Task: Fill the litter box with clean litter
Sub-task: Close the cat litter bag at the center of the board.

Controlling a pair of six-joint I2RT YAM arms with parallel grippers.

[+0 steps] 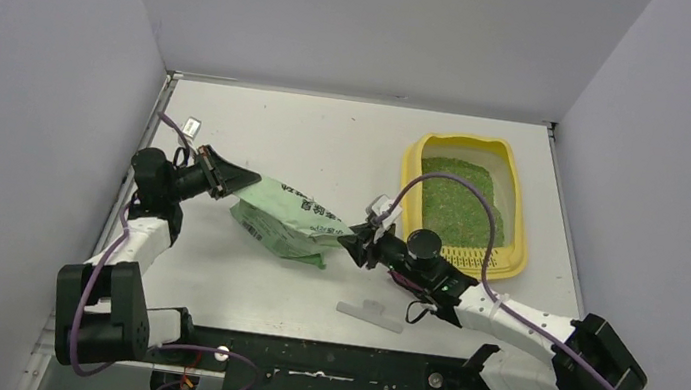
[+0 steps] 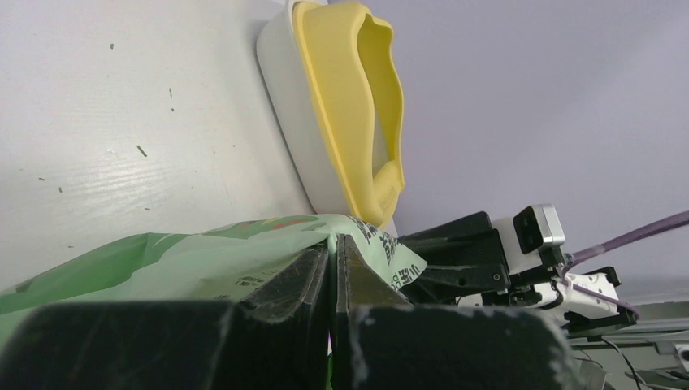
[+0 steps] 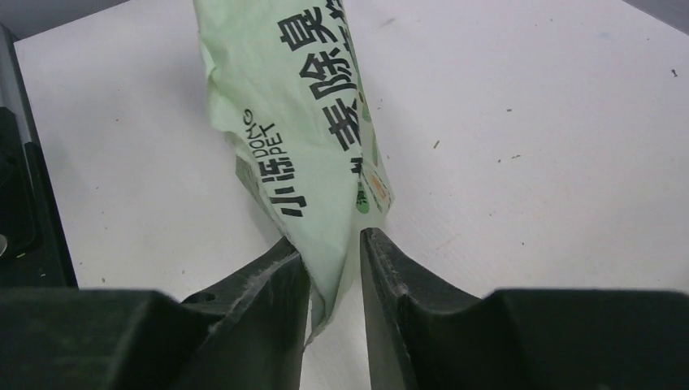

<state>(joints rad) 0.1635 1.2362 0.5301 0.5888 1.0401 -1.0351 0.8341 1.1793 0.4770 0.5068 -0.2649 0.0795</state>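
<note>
The yellow litter box (image 1: 414, 159) stands at the back right of the table, with bright-green clean litter (image 1: 456, 205) spread inside it. In the left wrist view the litter box (image 2: 349, 97) shows from the side. A light-green printed bag (image 1: 288, 216) stretches between the two arms. My left gripper (image 1: 248, 180) is shut on the bag's left end (image 2: 203, 256), and its tips (image 2: 333, 244) pinch the film. My right gripper (image 1: 348, 240) is at the bag's right corner. That corner (image 3: 301, 122) lies between the fingers (image 3: 333, 244), against one finger with a gap to the other.
A clear plastic strip (image 1: 371, 312) lies on the table near the front edge, between the arms. The left arm's small silver-white wrist camera sits beside the arm's cable. Grey walls close in the table on three sides.
</note>
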